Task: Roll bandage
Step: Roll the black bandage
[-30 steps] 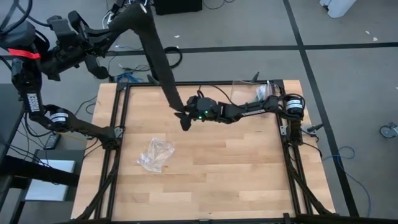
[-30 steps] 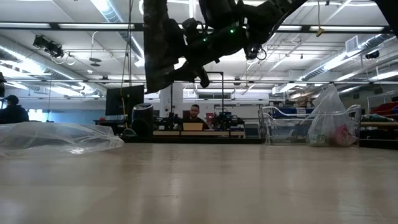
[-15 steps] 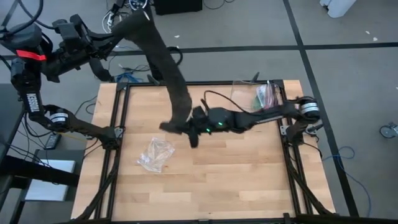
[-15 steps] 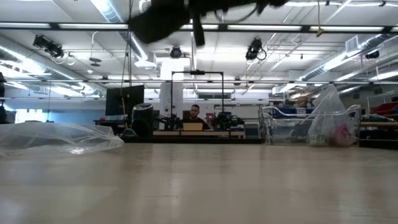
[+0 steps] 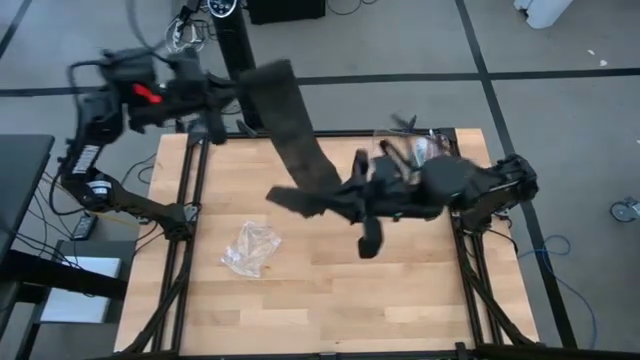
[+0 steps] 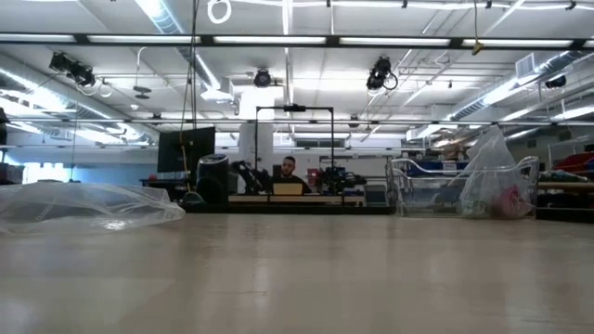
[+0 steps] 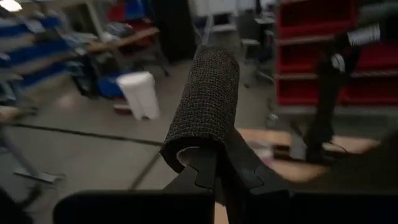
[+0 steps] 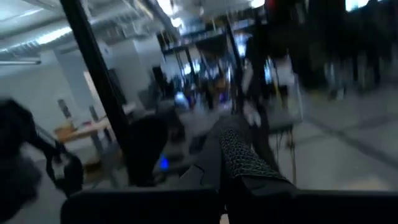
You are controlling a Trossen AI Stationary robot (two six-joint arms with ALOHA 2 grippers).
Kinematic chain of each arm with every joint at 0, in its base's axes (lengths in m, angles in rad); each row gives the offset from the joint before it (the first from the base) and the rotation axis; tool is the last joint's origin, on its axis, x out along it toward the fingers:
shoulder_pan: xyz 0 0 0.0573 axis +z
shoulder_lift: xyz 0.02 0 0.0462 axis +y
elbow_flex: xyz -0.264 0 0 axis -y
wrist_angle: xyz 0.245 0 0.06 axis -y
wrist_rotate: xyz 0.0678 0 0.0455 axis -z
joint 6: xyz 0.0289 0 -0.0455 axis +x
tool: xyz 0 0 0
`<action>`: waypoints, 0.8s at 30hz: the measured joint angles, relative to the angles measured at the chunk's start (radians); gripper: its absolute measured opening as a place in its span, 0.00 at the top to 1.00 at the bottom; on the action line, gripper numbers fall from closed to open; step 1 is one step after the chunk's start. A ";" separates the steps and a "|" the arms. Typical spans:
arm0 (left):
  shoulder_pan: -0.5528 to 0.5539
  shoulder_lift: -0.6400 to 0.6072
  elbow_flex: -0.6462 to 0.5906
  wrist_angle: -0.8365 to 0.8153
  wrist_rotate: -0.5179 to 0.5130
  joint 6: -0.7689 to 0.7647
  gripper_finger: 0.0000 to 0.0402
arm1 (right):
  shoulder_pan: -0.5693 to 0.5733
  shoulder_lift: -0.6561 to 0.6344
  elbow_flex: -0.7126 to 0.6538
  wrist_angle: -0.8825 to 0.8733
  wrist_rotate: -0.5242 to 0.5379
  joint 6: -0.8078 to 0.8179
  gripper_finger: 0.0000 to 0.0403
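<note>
Bandage (image 5: 290,130) hangs clamped between both grippers' jaws (clear bag (image 5: 250,247) lies flat below).

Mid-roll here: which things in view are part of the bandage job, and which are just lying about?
In the job:
- long dark charcoal fabric bandage, held up between both arms
- left gripper, shut on the bandage
- right gripper, shut on the bandage

Lying about:
- crumpled clear plastic bag on the wooden table
- second clear bag at the far edge

A clear plastic bag (image 5: 250,247) lies on the wooden table (image 5: 400,290).
</note>
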 joint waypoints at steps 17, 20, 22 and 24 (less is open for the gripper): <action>-0.094 -0.009 -0.527 0.358 0.173 -0.139 0.97 | -0.036 0.087 0.335 0.120 0.198 -0.273 1.00; -0.125 -0.005 -0.603 0.430 0.172 -0.169 0.97 | -0.061 0.091 0.333 0.167 0.197 -0.303 1.00; -0.144 -0.004 -0.655 0.460 0.172 -0.187 0.97 | -0.082 0.091 0.333 0.201 0.197 -0.317 1.00; -0.159 -0.004 -0.704 0.493 0.168 -0.205 0.97 | -0.103 0.090 0.333 0.226 0.197 -0.318 1.00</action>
